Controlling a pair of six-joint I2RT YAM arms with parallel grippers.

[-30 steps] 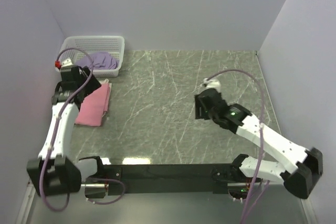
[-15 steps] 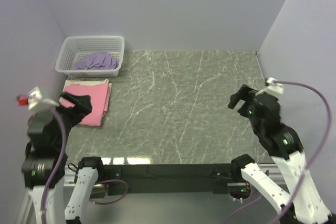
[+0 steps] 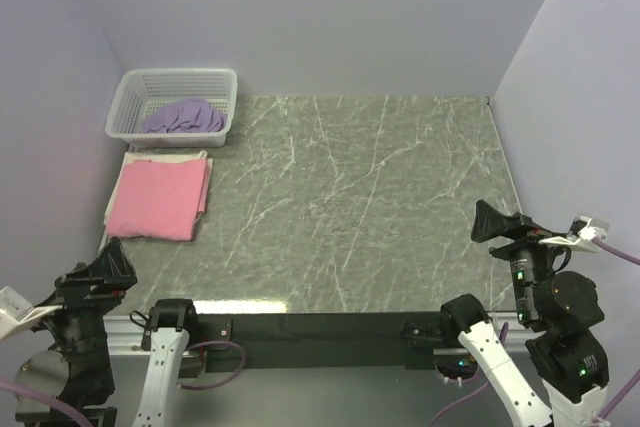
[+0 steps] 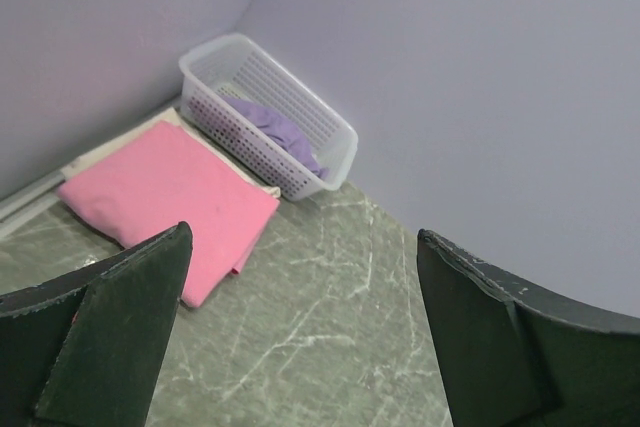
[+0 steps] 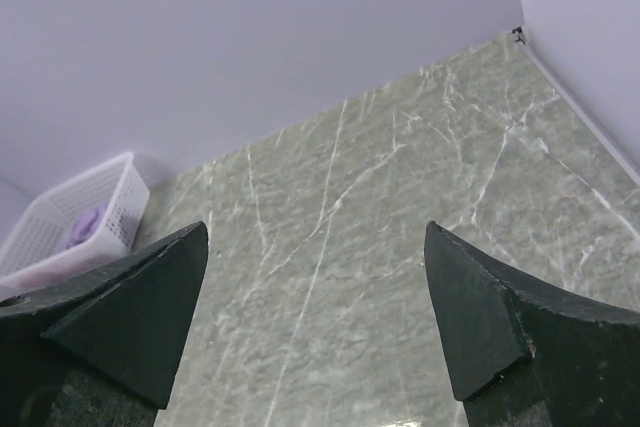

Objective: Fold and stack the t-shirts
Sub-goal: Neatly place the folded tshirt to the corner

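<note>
Pink fabric marks the folded pink t-shirt (image 3: 157, 199), lying flat near the left edge of the marbled green table (image 3: 360, 187) in the overhead view. A cream t-shirt (image 3: 168, 155) lies under it, showing only as a pale strip along the far and right edges of the pink one. Just beyond that stack, in the upper left of the frame, the white lattice basket (image 3: 178, 75) stands at the table's far left corner. The lavender t-shirt (image 3: 184, 115) sits crumpled inside it. The left gripper (image 4: 305, 237) is raised at the lower left of the overhead view, well apart from the stack, with its jaws spread wide and nothing between them. Its wrist view looks down on the stack and the basket, at the upper left of that frame. The right gripper (image 5: 316, 232) is at the lower right of the overhead view, near the table's front edge. Its jaws are likewise wide apart and hold nothing, and they face across the tabletop towards the far wall.
</note>
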